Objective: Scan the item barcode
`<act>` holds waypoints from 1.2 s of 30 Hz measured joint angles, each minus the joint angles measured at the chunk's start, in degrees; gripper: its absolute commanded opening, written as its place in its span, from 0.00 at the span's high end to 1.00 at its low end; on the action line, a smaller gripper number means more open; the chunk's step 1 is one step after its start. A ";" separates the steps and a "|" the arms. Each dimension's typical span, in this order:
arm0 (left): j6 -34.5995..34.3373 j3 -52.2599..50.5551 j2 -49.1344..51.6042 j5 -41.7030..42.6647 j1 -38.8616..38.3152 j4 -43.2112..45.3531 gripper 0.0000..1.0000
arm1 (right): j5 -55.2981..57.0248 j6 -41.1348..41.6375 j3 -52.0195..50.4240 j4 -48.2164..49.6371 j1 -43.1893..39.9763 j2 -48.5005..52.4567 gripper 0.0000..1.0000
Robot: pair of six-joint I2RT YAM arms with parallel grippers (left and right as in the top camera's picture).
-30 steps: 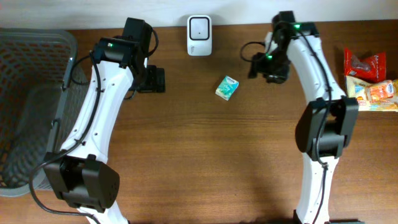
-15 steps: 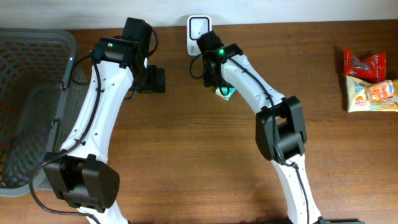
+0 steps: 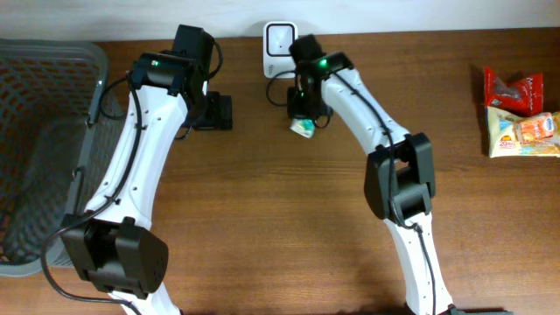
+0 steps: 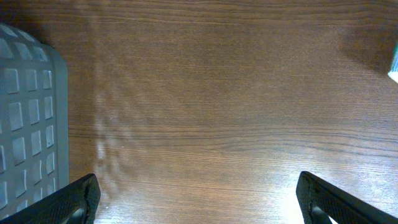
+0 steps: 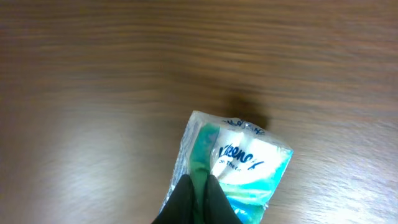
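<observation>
Pocket tissue pack (image 5: 244,163): light, soft, slippery film, best pinched across its body; far-centre tabletop (image 3: 262,219), just near of scanner (image 3: 279,39); right gripper (image 5: 196,200) jaws closed on its wrapper edge; left gripper (image 4: 198,198) jaws spread wide, empty.

Bright, even light; glare sheens the table (image 4: 205,124) near the left wrist, right wrist view seemingly motion-blurred.
</observation>
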 measured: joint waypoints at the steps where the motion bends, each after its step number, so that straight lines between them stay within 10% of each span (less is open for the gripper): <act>1: 0.00 0.00 0.00 0.02 0.00 0.02 0.01 | -8.33 -1.88 1.09 0.35 -1.22 -0.48 0.96; 10: 0.00 0.00 0.00 0.02 0.00 0.00 0.01 | -35.47 -4.33 -9.11 6.27 -9.46 -0.94 0.95; 13: 0.00 0.00 0.00 0.00 0.00 -0.02 0.01 | -38.12 -6.40 -14.21 7.15 -14.67 -0.96 0.67; 25: 0.00 0.00 0.00 0.00 0.00 -0.02 0.01 | -23.21 -14.21 -11.47 -8.98 -24.00 -2.29 0.65; 36: 0.00 0.00 0.00 0.02 0.00 -0.02 0.01 | -5.38 -14.27 -9.90 -0.68 -2.75 -4.20 0.61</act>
